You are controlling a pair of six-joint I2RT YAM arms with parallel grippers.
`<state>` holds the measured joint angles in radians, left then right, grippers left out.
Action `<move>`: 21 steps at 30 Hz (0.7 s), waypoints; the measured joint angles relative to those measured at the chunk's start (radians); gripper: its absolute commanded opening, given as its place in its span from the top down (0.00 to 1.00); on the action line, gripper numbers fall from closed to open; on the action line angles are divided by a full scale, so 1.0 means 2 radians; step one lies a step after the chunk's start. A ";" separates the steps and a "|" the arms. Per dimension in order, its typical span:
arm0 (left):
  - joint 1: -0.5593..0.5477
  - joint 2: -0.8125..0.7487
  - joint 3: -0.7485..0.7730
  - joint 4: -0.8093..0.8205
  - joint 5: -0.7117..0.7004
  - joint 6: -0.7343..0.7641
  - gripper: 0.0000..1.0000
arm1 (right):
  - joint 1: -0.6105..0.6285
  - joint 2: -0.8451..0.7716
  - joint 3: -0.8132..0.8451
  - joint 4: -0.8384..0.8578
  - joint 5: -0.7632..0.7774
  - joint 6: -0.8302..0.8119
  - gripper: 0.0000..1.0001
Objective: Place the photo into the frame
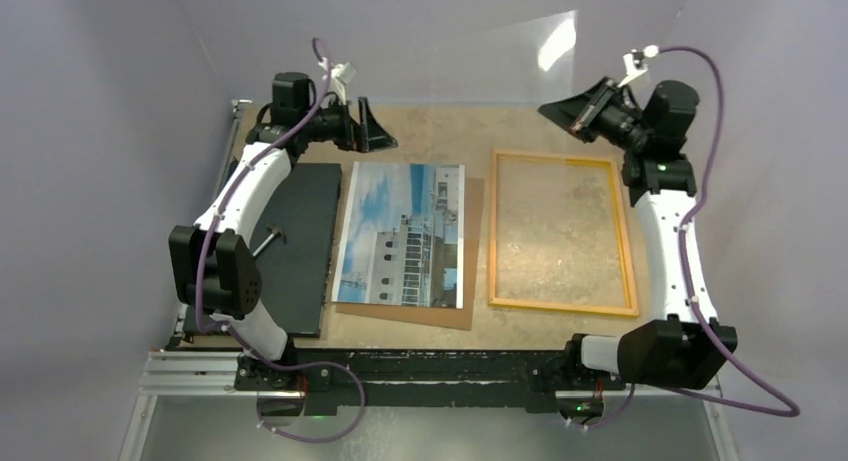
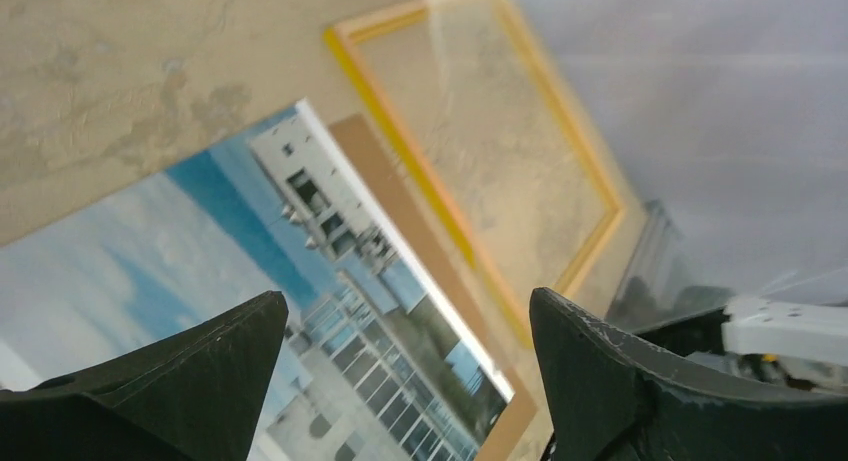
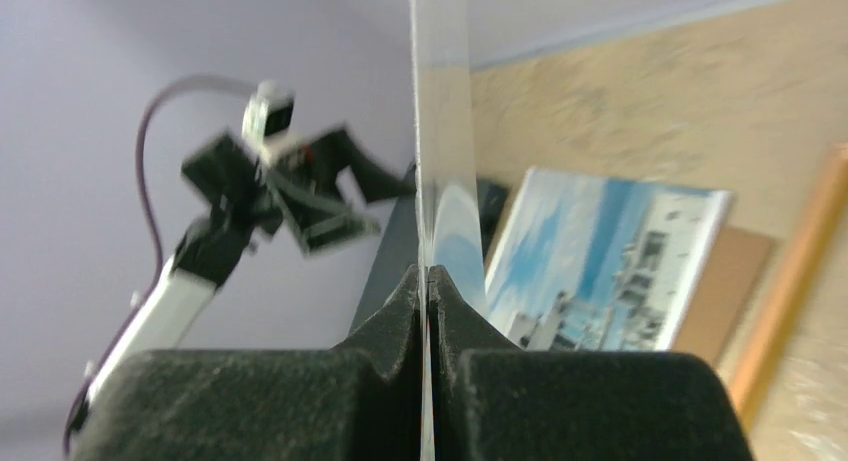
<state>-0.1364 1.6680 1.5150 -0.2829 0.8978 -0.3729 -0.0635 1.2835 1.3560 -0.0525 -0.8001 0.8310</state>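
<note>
Fingers of the right gripper (image 3: 428, 281) are pinched on the clear pane (image 3: 441, 111), raised edge-on toward twelve o'clock; it should be held high, away from the table. The left gripper (image 2: 405, 303) hangs spread over the photo (image 1: 405, 236), which lies on the brown board (image 1: 474, 261) at nine o'clock of the frame (image 1: 560, 306). Best to take the print by its margin.

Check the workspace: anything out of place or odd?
The clear pane is out of the frame: the right end effector pinches its edge, holding it up off the table. The photo sits off-centre on the brown backing board.
</note>
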 measured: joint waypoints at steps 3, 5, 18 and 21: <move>-0.034 0.007 0.000 -0.058 -0.057 0.060 0.07 | -0.044 0.000 0.033 -0.052 0.047 -0.017 1.00; -0.068 0.017 0.000 -0.081 -0.087 0.088 0.06 | -0.059 0.001 0.060 -0.089 0.090 -0.034 1.00; -0.283 0.218 0.077 -0.110 -0.197 0.156 0.04 | -0.064 -0.027 0.113 -0.213 0.319 -0.099 1.00; -0.302 0.253 0.100 -0.106 -0.209 0.155 0.04 | -0.064 -0.031 0.115 -0.230 0.358 -0.111 1.00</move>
<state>-0.7403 2.1735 1.7157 -0.4957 0.4797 -0.0628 -0.1909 1.2209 1.5852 -0.5125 -0.0849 0.6098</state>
